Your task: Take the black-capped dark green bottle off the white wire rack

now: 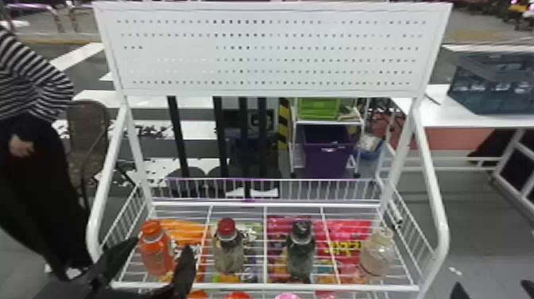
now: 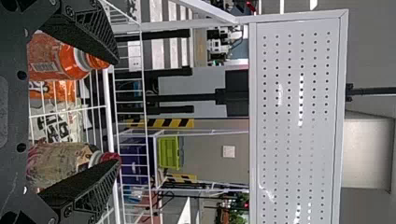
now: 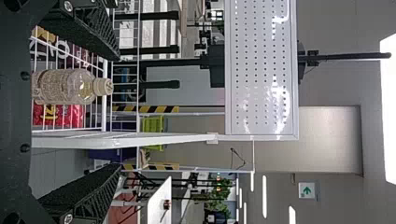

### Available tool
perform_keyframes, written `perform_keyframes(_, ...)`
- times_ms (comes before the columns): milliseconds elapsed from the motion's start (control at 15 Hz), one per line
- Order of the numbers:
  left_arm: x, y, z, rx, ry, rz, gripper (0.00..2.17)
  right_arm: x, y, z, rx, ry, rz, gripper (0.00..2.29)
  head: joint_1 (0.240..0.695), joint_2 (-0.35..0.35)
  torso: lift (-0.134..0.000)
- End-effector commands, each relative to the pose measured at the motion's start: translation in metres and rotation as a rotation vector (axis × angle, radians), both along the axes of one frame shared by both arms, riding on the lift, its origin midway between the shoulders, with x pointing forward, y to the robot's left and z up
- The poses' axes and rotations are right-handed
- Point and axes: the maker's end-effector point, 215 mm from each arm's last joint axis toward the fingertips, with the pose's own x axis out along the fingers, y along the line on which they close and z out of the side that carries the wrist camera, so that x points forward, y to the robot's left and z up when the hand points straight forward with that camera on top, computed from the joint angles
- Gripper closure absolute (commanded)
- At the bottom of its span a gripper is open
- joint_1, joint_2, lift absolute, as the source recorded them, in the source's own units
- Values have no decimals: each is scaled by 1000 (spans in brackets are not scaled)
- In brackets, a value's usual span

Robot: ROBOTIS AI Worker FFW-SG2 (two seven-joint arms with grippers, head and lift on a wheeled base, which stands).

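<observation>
White wire rack [image 1: 254,286] holds four bottles in a row, its wires crossing over packets below. The head view's lower edge cuts off all but the tips of the right hand [image 1: 492,289]. Yellow lettering marks a red packet [image 1: 347,227]. The dark green bottle [image 1: 300,258] stands third from the left, between the red-capped bottle [image 1: 229,254] and the clear bottle [image 1: 376,256], apart from both hands. Each hand is wide open, gripping nothing; the orange bottle [image 1: 157,254] appears between the left one's fingers.
</observation>
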Motion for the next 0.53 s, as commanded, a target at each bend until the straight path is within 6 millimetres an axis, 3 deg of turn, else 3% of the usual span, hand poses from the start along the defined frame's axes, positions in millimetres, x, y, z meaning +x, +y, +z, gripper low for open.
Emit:
perform_keyframes(0, 0, 0, 1, -1, -2, -1, 144, 0, 0, -3, 1, 12, 1, 80, 499, 0, 0)
perform_keyframes(467, -1, -1, 3, -1, -5, -1, 144, -1, 1, -8, 2, 33, 3, 83, 499, 0, 0)
